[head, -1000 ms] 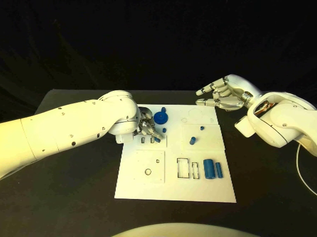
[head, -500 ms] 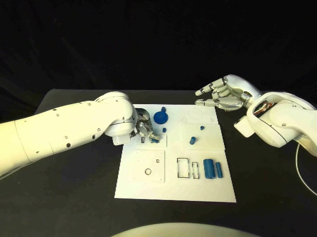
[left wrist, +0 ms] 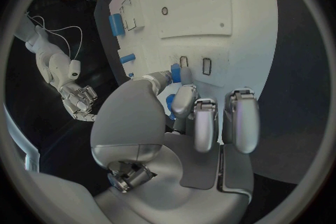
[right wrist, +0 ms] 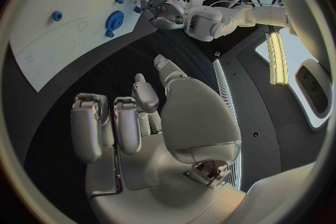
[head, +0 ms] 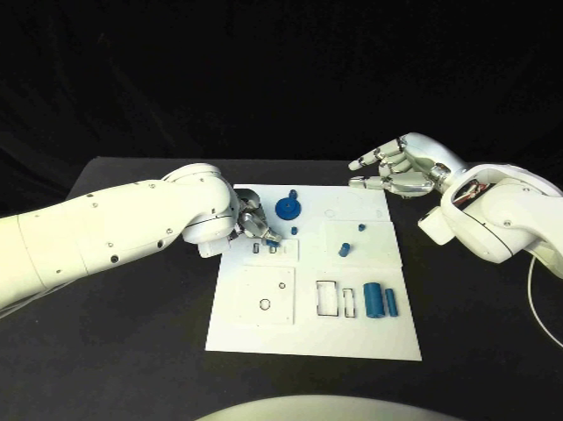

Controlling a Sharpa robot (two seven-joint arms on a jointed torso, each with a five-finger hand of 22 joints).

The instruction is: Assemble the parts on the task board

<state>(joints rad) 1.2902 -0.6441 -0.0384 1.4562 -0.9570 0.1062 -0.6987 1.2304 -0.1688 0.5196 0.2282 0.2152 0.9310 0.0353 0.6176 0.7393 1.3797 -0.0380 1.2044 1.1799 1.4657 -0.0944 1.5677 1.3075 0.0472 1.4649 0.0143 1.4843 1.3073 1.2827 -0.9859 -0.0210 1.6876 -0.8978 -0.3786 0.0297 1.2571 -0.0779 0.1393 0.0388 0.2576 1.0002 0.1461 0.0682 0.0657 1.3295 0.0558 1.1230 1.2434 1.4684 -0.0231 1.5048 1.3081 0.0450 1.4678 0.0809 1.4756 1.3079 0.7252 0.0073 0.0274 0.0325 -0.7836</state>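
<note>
Pinching a small blue peg (left wrist: 176, 73) at its fingertips, the left hand (head: 258, 226) sat over the upper-left part of the white board (head: 358, 338) in the head frame, right above the two little slots (left wrist: 195, 63). The peg's long axis looked roughly in line with those slots, pointing away from the palm toward the board; exact tilt was hard to read. The slots lay just past the fingertips, so the left hand was by far the nearer one. The right hand (head: 398, 168) hovered off the board's upper-right corner, fingers loosely curled with gaps between them, holding nothing. A blue round knob (head: 289, 209) stood just right of the left hand, and two blue cylinders (head: 379, 299) lay side by side lower right, long axes running up-down in the frame.
</note>
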